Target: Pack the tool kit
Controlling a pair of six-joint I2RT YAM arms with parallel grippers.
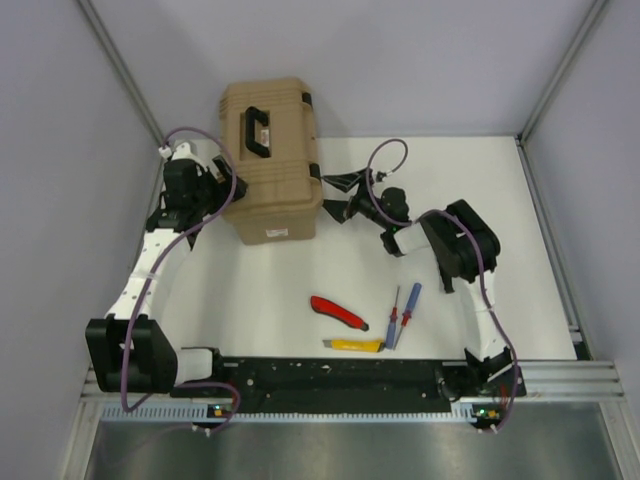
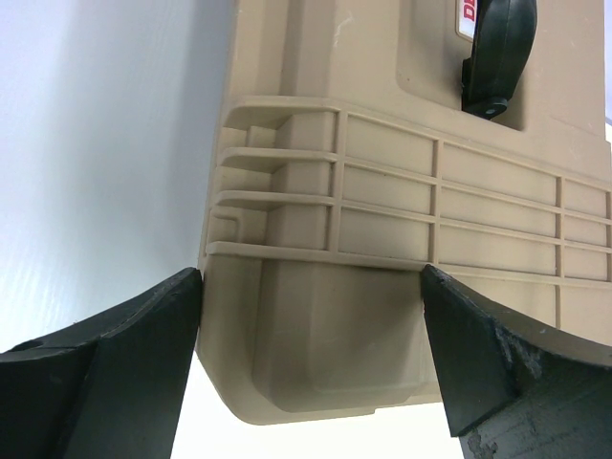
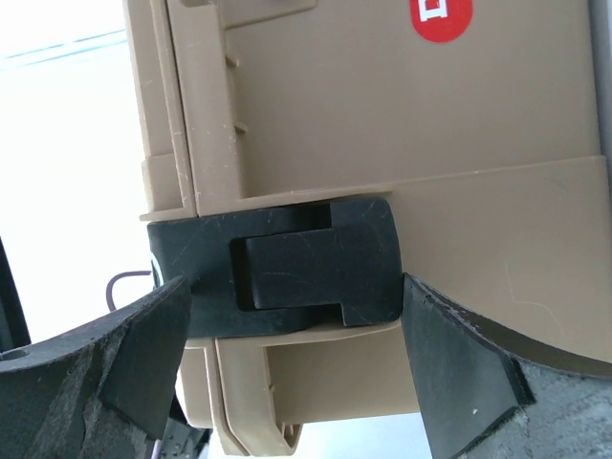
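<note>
With my left end effector [image 2: 308,287] and right end effector [image 3: 295,287] both spread wide at the toolbox [image 1: 270,160], a crooked shove on the latch [image 3: 287,268] could skid it across the counter [image 1: 500,200].

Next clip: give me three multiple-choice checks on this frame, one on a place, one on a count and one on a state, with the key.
1. Where do the loose tools lie relative to the toolbox?
A. On the table in front of it, toward the near edge
B. On its lid
C. Behind it, by the back wall

2. How many screwdrivers are on the table?
A. One
B. Two
C. Three

3. What state is the toolbox lid in?
A. Propped wide open
B. Closed
C. Taken off and laid aside

Key:
1 A: the red utility knife, the yellow utility knife and the screwdrivers all lie near the front edge.
2 B: there are two screwdrivers with blue handles.
3 B: the lid sits flat, with the black latch across the seam.
</note>
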